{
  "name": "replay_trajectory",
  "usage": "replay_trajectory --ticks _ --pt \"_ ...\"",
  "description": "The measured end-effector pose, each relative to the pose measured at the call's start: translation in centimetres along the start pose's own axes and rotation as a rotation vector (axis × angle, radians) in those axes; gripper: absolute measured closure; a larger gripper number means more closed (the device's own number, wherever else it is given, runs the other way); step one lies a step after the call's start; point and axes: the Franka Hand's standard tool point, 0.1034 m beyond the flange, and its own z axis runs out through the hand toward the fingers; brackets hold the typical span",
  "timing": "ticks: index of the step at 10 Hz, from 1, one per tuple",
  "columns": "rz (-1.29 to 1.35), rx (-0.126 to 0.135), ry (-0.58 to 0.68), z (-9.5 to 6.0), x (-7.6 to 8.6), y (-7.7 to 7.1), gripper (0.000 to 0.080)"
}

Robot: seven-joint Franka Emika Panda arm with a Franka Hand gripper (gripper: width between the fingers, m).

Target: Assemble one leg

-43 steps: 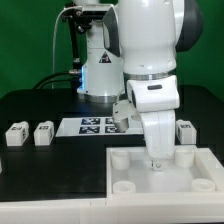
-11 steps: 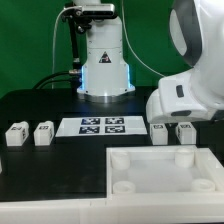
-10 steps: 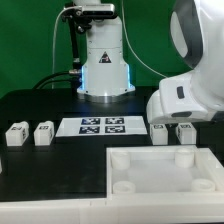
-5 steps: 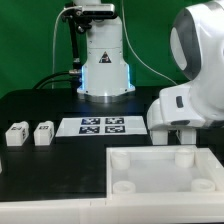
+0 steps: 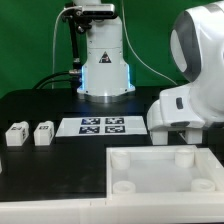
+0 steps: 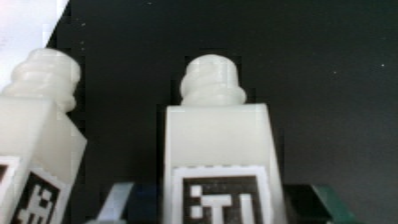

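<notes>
In the wrist view my gripper [image 6: 219, 203] is open. Its two fingers [image 6: 121, 200] stand on either side of one leg [image 6: 217, 140], with a gap on each side. That leg is a white block with a rounded peg end and a tag marker. A second leg [image 6: 36, 125] lies right beside it. In the exterior view the arm's white body [image 5: 185, 100] is low at the right and hides all but the near ends of these two legs. Two more legs [image 5: 15, 133] [image 5: 43, 132] lie at the exterior view's left.
The large white square piece with round corner sockets [image 5: 160, 175] lies at the front right, just in front of the arm. The marker board [image 5: 100, 126] lies in the middle of the black table. The robot base [image 5: 103, 70] stands behind it.
The arm left the square piece and moved to the two right legs. Over the last second it sank lower, and it now hides most of them in the exterior view.
</notes>
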Motion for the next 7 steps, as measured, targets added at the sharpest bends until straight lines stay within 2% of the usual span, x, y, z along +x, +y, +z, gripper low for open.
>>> replay_trajectory --ticks 6,7 --pt "-0.010 0.000 0.003 -0.3 0.1 0.2 0.0514" --pt "-0.066 -0.001 0.032 -2.4 0.1 0.9 0.0514"
